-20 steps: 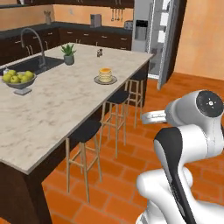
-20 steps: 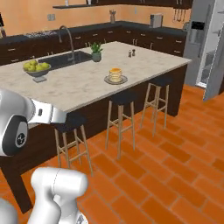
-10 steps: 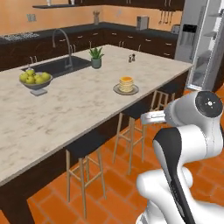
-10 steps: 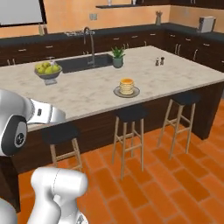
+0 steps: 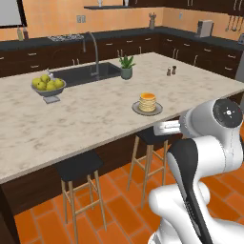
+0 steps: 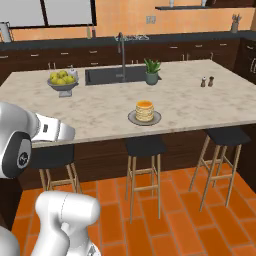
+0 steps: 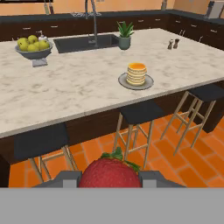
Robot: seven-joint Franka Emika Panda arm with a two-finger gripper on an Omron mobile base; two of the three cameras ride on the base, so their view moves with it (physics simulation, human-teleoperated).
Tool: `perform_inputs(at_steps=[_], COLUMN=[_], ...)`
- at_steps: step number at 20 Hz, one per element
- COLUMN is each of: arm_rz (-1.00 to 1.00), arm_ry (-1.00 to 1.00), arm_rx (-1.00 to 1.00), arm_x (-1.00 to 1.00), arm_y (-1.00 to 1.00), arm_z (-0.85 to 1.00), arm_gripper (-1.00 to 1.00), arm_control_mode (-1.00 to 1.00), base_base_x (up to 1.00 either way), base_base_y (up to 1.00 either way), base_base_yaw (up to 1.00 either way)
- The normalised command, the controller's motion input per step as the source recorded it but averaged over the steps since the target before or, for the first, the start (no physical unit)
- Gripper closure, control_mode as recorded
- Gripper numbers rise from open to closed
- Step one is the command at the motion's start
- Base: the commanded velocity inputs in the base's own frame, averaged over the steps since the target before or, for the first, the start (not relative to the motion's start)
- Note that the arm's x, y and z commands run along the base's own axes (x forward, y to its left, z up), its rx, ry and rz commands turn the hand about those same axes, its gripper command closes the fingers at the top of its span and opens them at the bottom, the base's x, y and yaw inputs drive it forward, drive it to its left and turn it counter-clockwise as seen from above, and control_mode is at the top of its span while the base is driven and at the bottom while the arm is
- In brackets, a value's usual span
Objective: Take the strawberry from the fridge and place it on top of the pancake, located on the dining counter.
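The gripper is closed around the strawberry, which sits at the bottom centre of the hand view, well apart from the pancake on its grey plate in the upper middle. The fruit is round, so I think it may slip or roll off the stack if it is released off-centre over the dining counter. In the upper left, a bowl holds yellow-green apples.

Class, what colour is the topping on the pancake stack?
Orange, over golden-tan pancakes; clearest in the hand view.
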Motion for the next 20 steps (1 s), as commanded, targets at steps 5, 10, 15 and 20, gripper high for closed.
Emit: perform_inputs(at_steps=[5,10,15,20], arm_rz=[0.0,0.0,0.0,0.0], arm_ry=[0.0,0.0,0.0,0.0], arm_rx=[0.0,0.0,0.0,0.0], arm_x=[0.0,0.0,0.0,0.0], arm_y=[0.0,0.0,0.0,0.0], arm_z=[0.0,0.0,0.0,0.0], arm_gripper=[1.0,1.0,1.0,1.0], arm_control_mode=[1.0,1.0,1.0,1.0], base_base_x=[0.33,0.42,0.15,0.93], base_base_y=[-0.81,-0.79,-0.98,-0.39], base_base_yaw=[0.51,0.53,0.34,0.09])
